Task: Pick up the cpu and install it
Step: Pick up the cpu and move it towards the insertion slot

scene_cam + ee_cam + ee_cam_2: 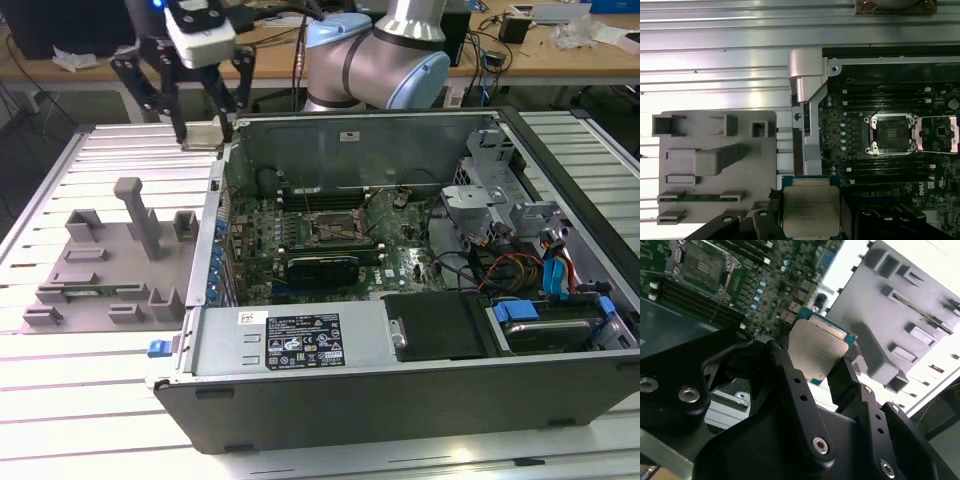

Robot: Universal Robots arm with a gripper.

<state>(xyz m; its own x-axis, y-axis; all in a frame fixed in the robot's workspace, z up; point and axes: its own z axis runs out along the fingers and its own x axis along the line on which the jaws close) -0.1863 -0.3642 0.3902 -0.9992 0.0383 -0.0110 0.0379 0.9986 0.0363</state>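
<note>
Cpu (817, 350) first: you have it clamped by its edges between the fingers of the gripper (205, 138), held in the air with its metal top facing the second wrist camera. Working down in size, the slatted metal table (60, 400) carries the open computer case (420, 395). The grey moulded fixture plate (100, 270) sits just beside the case on the exterior view's left. Inside the case you can see the green motherboard (300, 215), and on it the square socket (892, 134) with its hinged frame swung open. In the exterior view the gripper hangs over the table by the case's far corner, near the fixture plate's far edge and well apart from the socket.
</note>
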